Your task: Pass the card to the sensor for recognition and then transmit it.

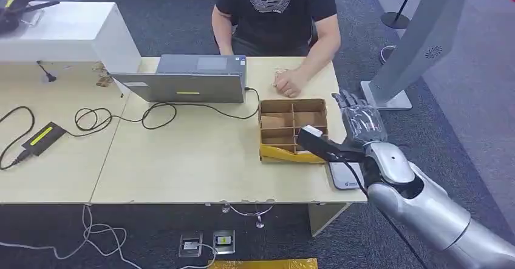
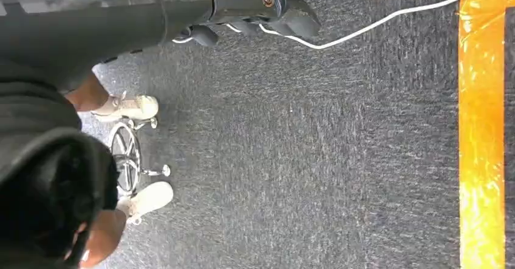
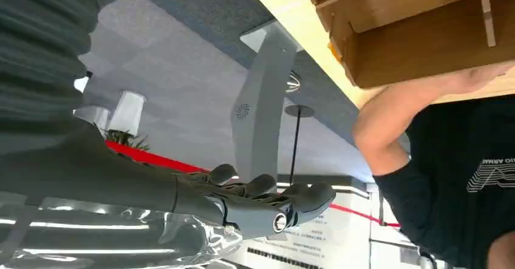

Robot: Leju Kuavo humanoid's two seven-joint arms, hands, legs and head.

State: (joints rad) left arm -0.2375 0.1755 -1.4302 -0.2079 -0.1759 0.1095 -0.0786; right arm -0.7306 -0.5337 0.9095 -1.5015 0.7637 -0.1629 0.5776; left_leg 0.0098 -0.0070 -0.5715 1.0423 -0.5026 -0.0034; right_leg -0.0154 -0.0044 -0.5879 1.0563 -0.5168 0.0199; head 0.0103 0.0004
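- Left hand [image 2: 267,11] hangs low over the carpet, nothing in it afaict; can't tell how far the fingers are curled.
- Grey flat pad [image 1: 347,177] on the near right corner of the bench [image 1: 200,160], prob the sensor, partly tucked under the right forearm.
- Right hand [image 1: 359,118] up over the bench's right edge, fingers spread wide, holding nothing.
- Cardboard divider box [image 1: 293,106] just beside that hand on the inner side, yellow strip along its near wall.
- Card itself: can't pick out for sure. Flat tan piece [image 1: 273,122] lying in one box compartment may be it, too small to tell.
- Risk 1: reaching into a narrow compartment with spread fingers could catch a divider and shove or tip the whole box.
- Risk 2: thin flat card against the cardboard floor = hard to get under, easy to slip out on the way to the pad.
- Risk 3: forearm covering the pad, so swinging back could knock it off the corner.
- Laptop [image 1: 188,82] and black cable [image 1: 158,114] further in, w/ a black adapter [image 1: 41,136] far left; none in the hand's path.
- Person's hand [image 1: 288,84] resting on the bench just past the box, close enough to get bumped.
- Grey stand [image 1: 419,44] on the floor beyond the right edge.
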